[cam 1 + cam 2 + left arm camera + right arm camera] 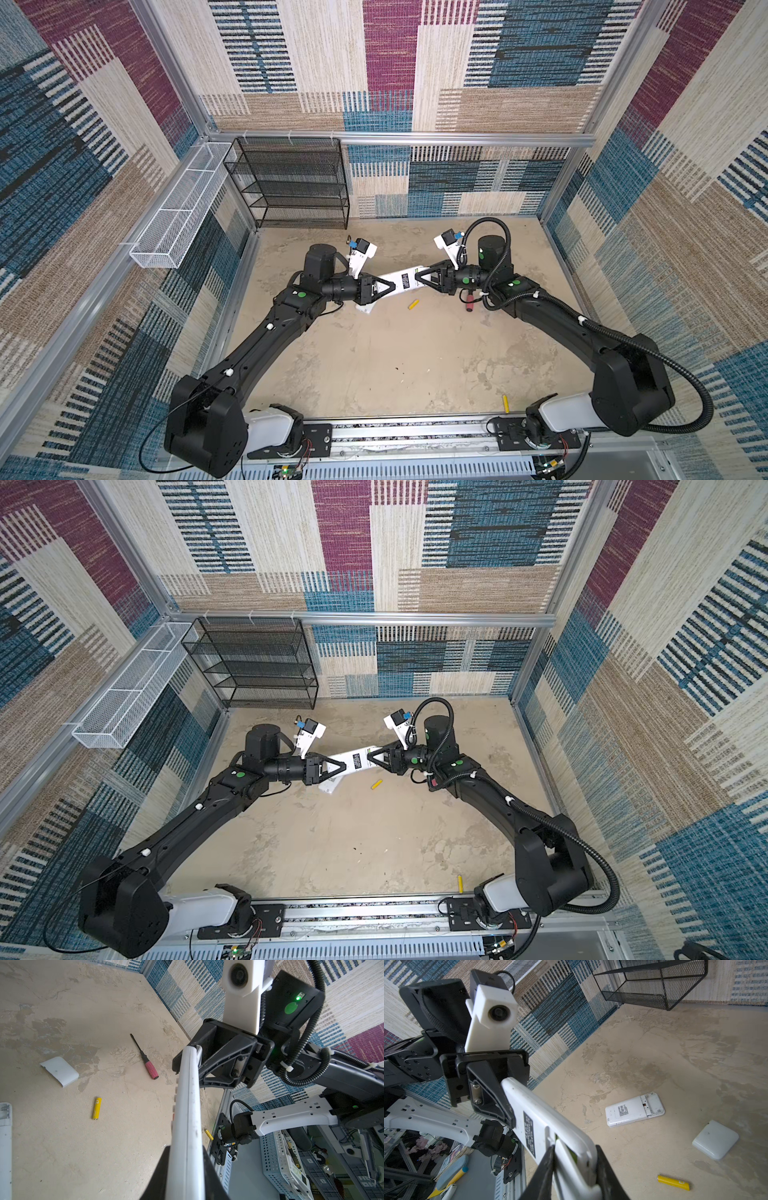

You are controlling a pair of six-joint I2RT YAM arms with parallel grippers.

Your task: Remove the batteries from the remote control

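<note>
The white remote (401, 281) hangs above the table (374, 357), pinched at its ends by the left gripper (387, 289) and right gripper (418, 277), one yellow battery (413, 304) lying just at its five o'clock, a second yellow battery (505, 403) farther that way.

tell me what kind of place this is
Probably a robot test cell in a lab, not a home: aluminium framing holds patterned fabric walls around a stained tabletop, and the left arm and right arm are mounted on a rail at its front edge.
</note>
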